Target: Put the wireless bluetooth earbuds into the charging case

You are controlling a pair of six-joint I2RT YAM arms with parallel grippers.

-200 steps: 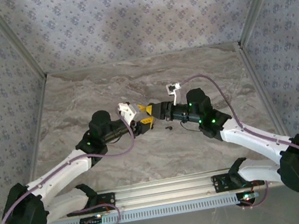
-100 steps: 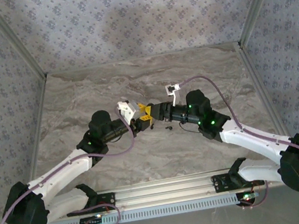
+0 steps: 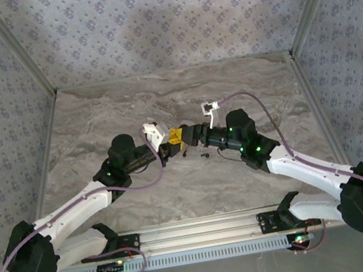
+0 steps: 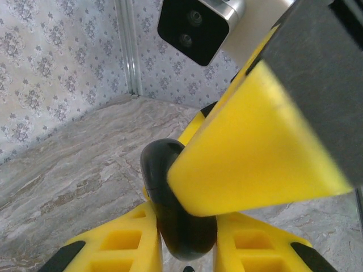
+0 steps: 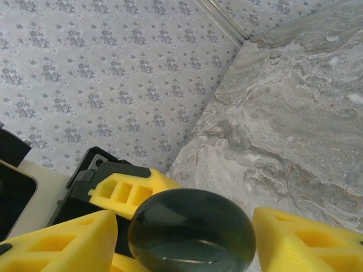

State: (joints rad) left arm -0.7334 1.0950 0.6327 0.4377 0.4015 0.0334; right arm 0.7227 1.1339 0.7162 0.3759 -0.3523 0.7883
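at the top view's centre the left end effector (image 3: 172,149) is clamped on the charging case (image 5: 190,238), the right end effector (image 3: 181,136) stands apart around it, and a tiny earbud (image 3: 204,154) lies on the table (image 3: 243,91) just lower right of them — nearer the right arm.

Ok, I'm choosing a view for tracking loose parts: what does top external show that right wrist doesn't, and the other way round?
Top external gives the layout: the left pincer and right pincer meet mid-table, and a tiny black earbud lies on the table just nearer than them. Right wrist gives the close-up: a glossy black, rounded charging case sits between the right pincer's own yellow fingers. Both views share yellow fingers, the marbled table and the patterned wall.
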